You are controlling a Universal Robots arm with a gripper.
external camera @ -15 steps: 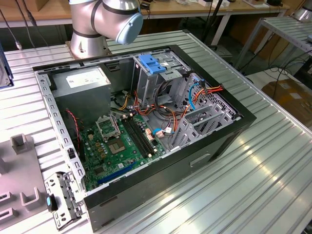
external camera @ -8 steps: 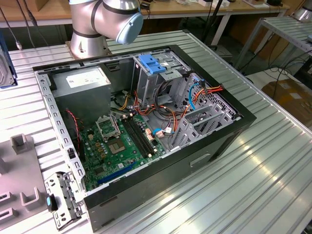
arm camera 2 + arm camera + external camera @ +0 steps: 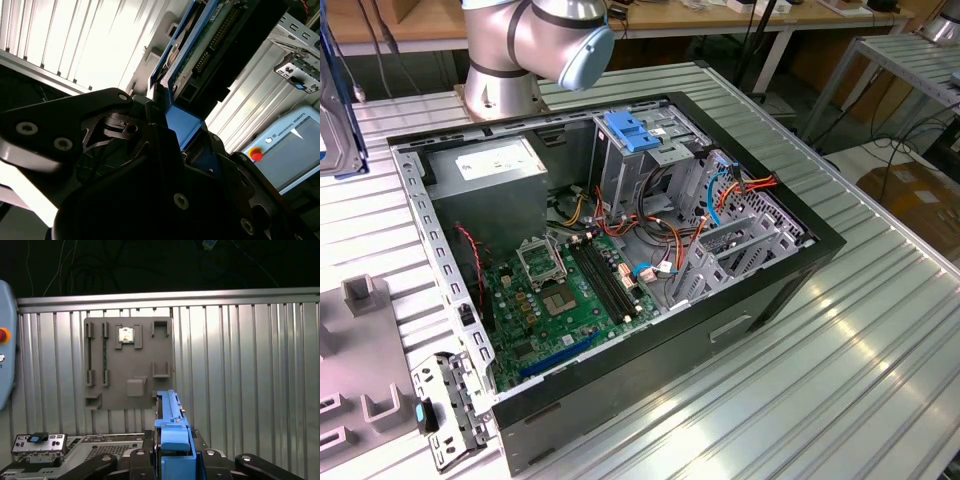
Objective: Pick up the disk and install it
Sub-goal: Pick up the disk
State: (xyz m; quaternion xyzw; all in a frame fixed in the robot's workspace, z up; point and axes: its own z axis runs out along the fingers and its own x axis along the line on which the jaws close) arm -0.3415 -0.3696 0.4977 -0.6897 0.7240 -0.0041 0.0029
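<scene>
The exterior view gives the open computer case [image 3: 740, 312] lying on the ribbed table [image 3: 860, 385], its motherboard [image 3: 570, 290] bared and a blue bracket [image 3: 635, 131] atop the drive cage; at that view's left edge a sliver of the disk [image 3: 334, 115] shows, clear of the case; both wrist views give the grasp instead; the gripper [image 3: 172, 462] is clamped on the disk [image 3: 170, 412], which stands edge-on with its blue rail between the black jaws; in the second wrist view the disk [image 3: 200, 47] runs away from the gripper [image 3: 175, 135], green circuit side showing; a grey fixture plate [image 3: 127, 362] lies on the table beyond the disk in the first wrist view; a teach pendant [image 3: 287, 150] sits nearby.
</scene>
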